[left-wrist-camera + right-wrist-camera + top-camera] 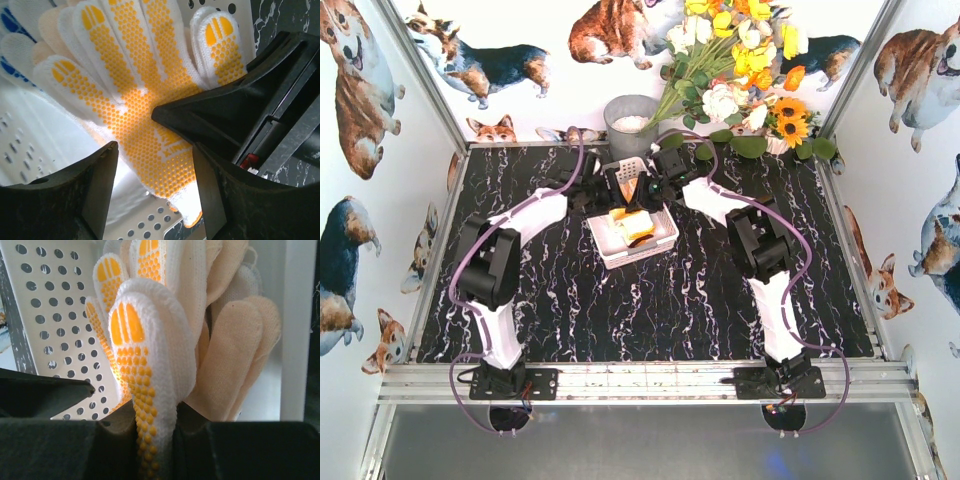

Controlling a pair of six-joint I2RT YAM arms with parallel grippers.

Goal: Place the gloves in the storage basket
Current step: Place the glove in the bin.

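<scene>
Yellow-dotted knit glove (145, 115) limp in perforated white basket (55, 315); left gripper (155, 150) parted, empty; right gripper (155, 432) pinching glove finger.

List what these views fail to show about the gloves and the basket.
- Top view: gloves in the storage basket tiny, partly under the left gripper and right gripper; count unclear.
- Left wrist: blue-palmed glove cut off by the frame edge.
- Right wrist: yellow-dotted glove's lower part hidden between that gripper's fingers.

storage basket (620, 258) at the middle of the table (620, 320), gloves (636, 226) piled inside it, pot (630, 125) behind the basket at the back edge, flowers (745, 70) right of the pot, left tool (134, 129) and right tool (155, 430) side by side over the basket's far end
</scene>
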